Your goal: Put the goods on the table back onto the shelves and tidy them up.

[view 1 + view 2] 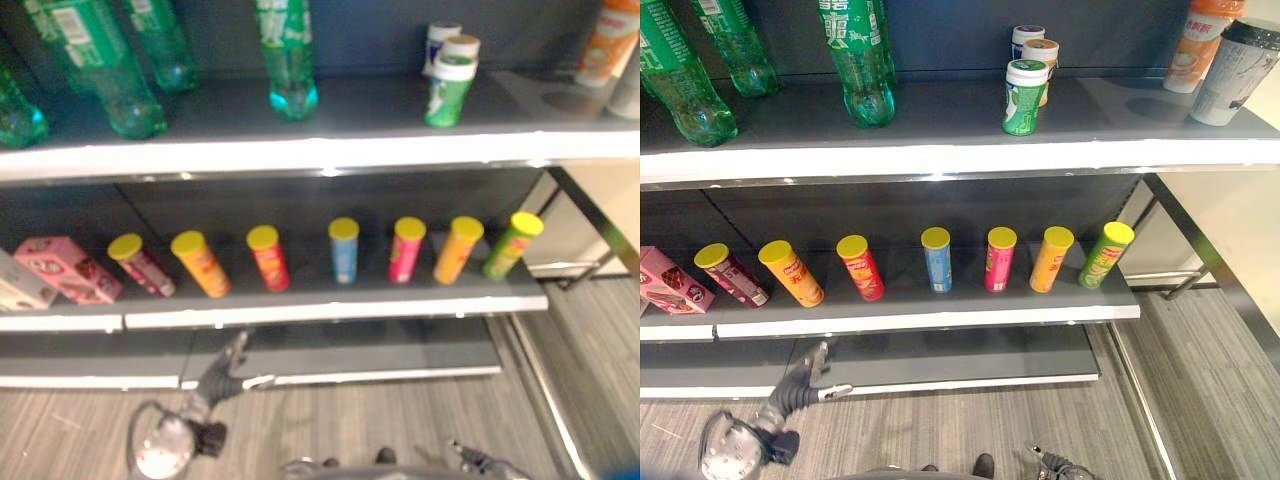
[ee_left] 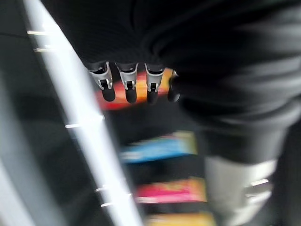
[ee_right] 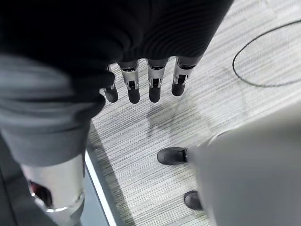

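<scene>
While yellow-lidded cylindrical cans (image 1: 936, 258) line the shelf (image 1: 920, 322), both hands, left (image 1: 805, 380) and right (image 3: 141, 87), hang slack-fingered, empty.

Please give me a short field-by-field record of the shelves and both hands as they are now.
Top shelf: green bottles, small tubs, two cups
Middle shelf: seven yellow-lidded tube cans in a row, pink box at its left end
Left robot hand: open, holds nothing, low in front of the bottom shelf
Right robot hand: open, holds nothing, over the floor
</scene>
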`<state>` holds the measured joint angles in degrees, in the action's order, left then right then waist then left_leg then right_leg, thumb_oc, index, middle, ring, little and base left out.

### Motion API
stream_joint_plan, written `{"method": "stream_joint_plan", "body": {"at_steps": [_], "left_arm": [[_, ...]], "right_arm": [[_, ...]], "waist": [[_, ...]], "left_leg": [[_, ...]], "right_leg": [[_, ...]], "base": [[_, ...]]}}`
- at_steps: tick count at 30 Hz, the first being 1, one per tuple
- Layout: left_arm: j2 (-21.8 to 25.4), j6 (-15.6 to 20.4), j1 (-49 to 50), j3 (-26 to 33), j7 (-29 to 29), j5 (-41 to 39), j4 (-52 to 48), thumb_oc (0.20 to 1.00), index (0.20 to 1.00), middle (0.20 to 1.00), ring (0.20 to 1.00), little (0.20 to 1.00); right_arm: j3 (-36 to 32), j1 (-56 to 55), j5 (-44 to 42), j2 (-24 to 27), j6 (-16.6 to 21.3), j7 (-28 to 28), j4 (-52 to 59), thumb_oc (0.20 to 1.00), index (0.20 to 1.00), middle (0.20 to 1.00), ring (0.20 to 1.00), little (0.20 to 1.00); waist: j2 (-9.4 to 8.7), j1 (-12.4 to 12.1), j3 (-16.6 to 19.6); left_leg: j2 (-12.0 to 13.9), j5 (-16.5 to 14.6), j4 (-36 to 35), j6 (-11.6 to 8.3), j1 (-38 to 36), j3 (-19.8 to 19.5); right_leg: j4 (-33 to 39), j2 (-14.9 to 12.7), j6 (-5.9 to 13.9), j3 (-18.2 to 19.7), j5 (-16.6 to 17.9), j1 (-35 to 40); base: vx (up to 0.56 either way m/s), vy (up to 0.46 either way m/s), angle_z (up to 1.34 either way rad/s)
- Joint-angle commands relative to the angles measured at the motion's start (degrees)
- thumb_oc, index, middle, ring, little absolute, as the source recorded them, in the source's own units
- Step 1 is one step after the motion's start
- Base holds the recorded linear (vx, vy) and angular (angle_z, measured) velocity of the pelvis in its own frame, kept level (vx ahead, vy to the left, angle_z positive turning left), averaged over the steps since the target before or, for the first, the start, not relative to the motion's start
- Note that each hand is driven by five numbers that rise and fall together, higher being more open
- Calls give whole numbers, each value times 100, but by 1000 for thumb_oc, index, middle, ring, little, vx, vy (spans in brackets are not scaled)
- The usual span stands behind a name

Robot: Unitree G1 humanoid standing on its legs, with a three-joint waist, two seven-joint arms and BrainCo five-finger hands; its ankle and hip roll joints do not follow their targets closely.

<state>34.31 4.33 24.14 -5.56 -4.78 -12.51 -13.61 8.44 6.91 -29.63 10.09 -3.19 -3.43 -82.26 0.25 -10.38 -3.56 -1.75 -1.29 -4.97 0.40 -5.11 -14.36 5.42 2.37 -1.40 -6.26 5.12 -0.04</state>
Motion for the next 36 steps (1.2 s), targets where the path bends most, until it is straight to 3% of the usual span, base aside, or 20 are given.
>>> {"method": "stream_joint_plan", "body": {"at_steps": [1, 4, 9, 15, 18, 21, 36], "left_arm": [[45, 377, -455, 52, 18, -186, -389, 1000, 1000, 1000, 1000, 1000], [59, 428, -1659, -335, 141, -670, -1331, 1000, 1000, 1000, 1000, 1000], [-110, 213, -2351, -774, 196, -1361, -1584, 1000, 1000, 1000, 1000, 1000], [-101, 133, -2788, -1072, 219, -1493, -1607, 1000, 1000, 1000, 1000, 1000], [-121, 169, -2861, -1058, 278, -1487, -1619, 1000, 1000, 1000, 1000, 1000], [-258, 431, -3405, -759, 800, -1255, -1556, 1000, 1000, 1000, 1000, 1000], [-608, 576, -4087, -58, 1730, -959, -952, 1000, 1000, 1000, 1000, 1000]], "right_arm": [[114, 391, 253, -132, -20, 57, -301, 1000, 1000, 1000, 1000, 1000], [480, 379, 528, -236, -10, 141, -256, 1000, 1000, 1000, 1000, 1000], [629, 360, 647, -298, -54, 217, -253, 1000, 1000, 1000, 1000, 1000], [653, 372, 623, -350, -76, 273, -294, 1000, 1000, 1000, 1000, 1000], [666, 379, 622, -362, -68, 270, -298, 1000, 1000, 1000, 1000, 1000], [732, 360, 637, -417, -23, 186, -278, 1000, 1000, 1000, 1000, 1000], [827, 334, 868, -504, -30, 153, -296, 1000, 1000, 1000, 1000, 1000]], "waist": [[-149, -1, 126], [-145, 193, 197], [-100, 350, 232], [-80, 442, 257], [-80, 447, 252], [-102, 456, 279], [-107, 525, 336]], "left_leg": [[288, -232, -3, -221, 198, 48], [318, -287, -3, -247, 131, 143], [339, -327, -3, -260, 68, 210], [357, -369, -3, -276, 9, 279], [359, -373, -3, -278, 1, 285], [367, -393, -3, -285, -21, 313], [360, -367, -3, -310, -69, 345]], "right_leg": [[-42, -404, 640, 426, -537, 473], [-42, -398, 624, 466, -557, 524], [-42, -393, 610, 518, -569, 557], [-42, -377, 600, 572, -596, 599], [-42, -376, 598, 580, -600, 607], [-42, -385, 589, 586, -614, 622], [-42, -420, 565, 574, -611, 658]], "base": [[10, -41, 18], [20, -26, 8], [9, -4, -2], [14, -6, -7], [10, 3, -8], [0, 0, 0], [4, 1, 0]]}}
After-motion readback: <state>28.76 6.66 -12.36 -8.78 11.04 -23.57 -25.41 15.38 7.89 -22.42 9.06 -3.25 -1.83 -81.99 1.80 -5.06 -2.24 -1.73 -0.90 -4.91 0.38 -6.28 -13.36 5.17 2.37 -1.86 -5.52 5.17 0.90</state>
